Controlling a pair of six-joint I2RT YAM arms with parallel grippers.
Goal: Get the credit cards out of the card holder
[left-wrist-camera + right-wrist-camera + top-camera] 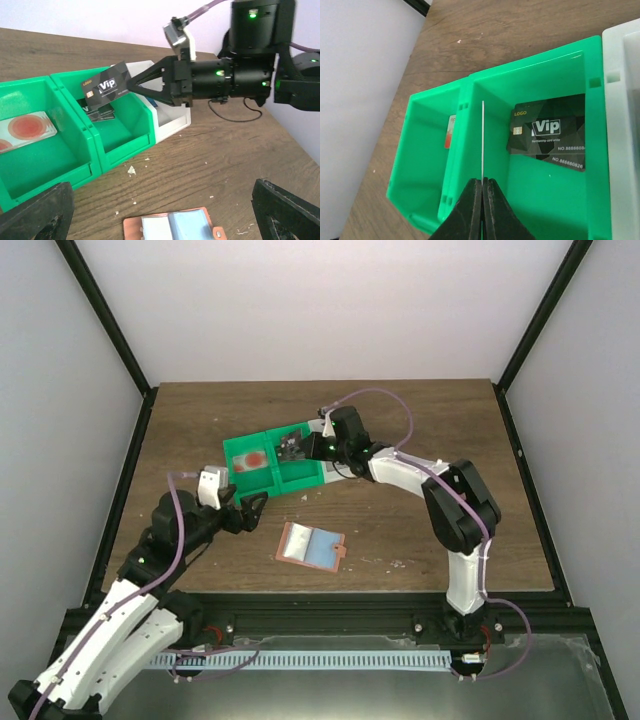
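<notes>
The salmon-pink card holder [312, 546] lies open on the table, pale blue inner face up, and also shows in the left wrist view [172, 227]. My right gripper [293, 448] is shut on a dark "Vip" credit card [107, 90] and holds it over the green bin's right compartment. In the right wrist view that card is edge-on [482, 140] between the shut fingertips [482, 182]. More dark cards [550, 132] lie in that compartment. My left gripper [160, 197] is open and empty, just behind the holder. A blue card is partly in view in the white bin.
The green bin [232, 446] has two compartments. The left one holds a white card with red spots [27, 127]. A white bin [172, 117] adjoins the green bin's right side. Small crumbs [131, 170] dot the wood.
</notes>
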